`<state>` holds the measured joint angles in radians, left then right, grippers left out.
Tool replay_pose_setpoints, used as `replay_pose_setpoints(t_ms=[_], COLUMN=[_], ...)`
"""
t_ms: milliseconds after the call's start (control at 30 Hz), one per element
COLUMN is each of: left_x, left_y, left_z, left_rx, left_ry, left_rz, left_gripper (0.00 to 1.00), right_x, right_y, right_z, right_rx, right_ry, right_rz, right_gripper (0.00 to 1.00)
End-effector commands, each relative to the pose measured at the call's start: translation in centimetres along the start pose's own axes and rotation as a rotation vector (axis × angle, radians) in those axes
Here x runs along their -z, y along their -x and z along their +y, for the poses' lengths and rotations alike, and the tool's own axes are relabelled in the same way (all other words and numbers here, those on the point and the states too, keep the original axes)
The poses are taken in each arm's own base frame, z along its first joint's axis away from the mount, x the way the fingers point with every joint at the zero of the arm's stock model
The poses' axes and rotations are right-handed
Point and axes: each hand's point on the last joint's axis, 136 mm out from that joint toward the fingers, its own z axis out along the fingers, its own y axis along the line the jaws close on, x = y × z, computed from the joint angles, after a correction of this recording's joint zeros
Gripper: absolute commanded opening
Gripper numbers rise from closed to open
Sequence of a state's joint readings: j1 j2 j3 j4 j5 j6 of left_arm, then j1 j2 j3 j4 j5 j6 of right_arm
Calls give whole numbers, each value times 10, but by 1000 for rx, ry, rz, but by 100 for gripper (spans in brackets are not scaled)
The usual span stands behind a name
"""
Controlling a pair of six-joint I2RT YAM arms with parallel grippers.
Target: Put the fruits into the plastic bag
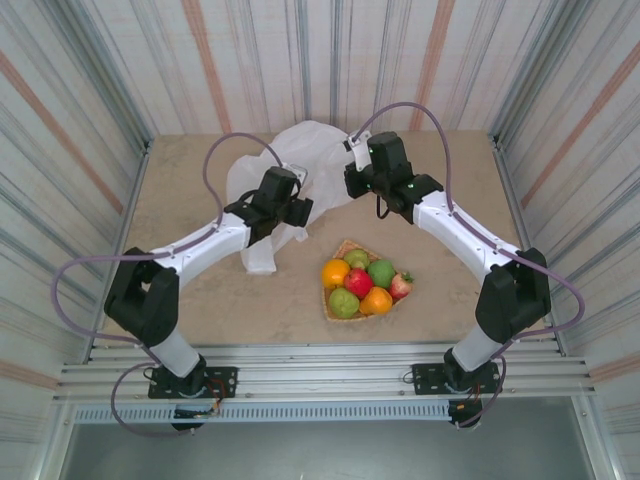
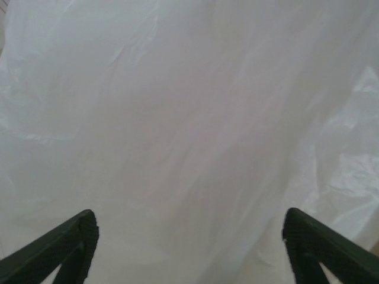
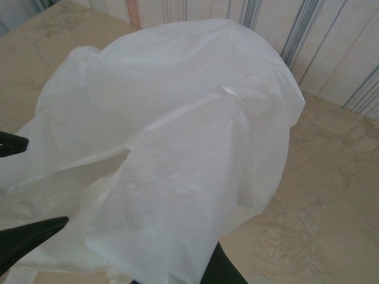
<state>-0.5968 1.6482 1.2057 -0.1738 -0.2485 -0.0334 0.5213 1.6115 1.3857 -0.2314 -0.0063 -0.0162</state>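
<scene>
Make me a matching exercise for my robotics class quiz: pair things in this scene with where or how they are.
1. plastic bag
2. strawberry
3. left end effector
4. woven tray

A. right edge of the fruits
B. open, facing the bag
C. far middle of the table
D. beneath the fruits

Pairs: 1-C, 2-A, 3-B, 4-D

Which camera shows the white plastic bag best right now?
The right wrist view: the plastic bag is large and sharp there, puffed up, with its folds plain. The top external view has the bag small and partly behind both arms. The left wrist view is too close: blurred white film between the left gripper's open fingers.
</scene>
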Motion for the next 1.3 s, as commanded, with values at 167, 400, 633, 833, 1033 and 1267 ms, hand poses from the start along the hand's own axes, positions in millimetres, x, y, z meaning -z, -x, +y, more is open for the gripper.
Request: replay_pose_setpoints(t_ms=[167, 400, 633, 833, 1033, 1267], left_x=[-9, -31, -40, -44, -10, 30], left_y=[32, 31, 36, 40, 60, 72], left_z=[8, 13, 5, 3, 10, -5], left_rx=[14, 67, 23, 31, 164, 505], left_ry=[-7, -72, -106, -118, -163, -396], left_rz=[-72, -45, -48, -20, -4, 32], left_gripper=[64, 58, 53, 30, 0, 0], right_x=[-3, -8, -13, -19, -33, -48], right_y=[-3, 3, 12, 18, 11, 9], right_z=[2, 3, 3, -1, -31, -58], right_rx=[26, 34, 22, -3, -5, 52], right_ry=[30, 45, 66, 82, -30, -320], right_rz=[31, 26, 25, 25, 67, 198], right_gripper=[3, 2, 2, 3, 7, 44])
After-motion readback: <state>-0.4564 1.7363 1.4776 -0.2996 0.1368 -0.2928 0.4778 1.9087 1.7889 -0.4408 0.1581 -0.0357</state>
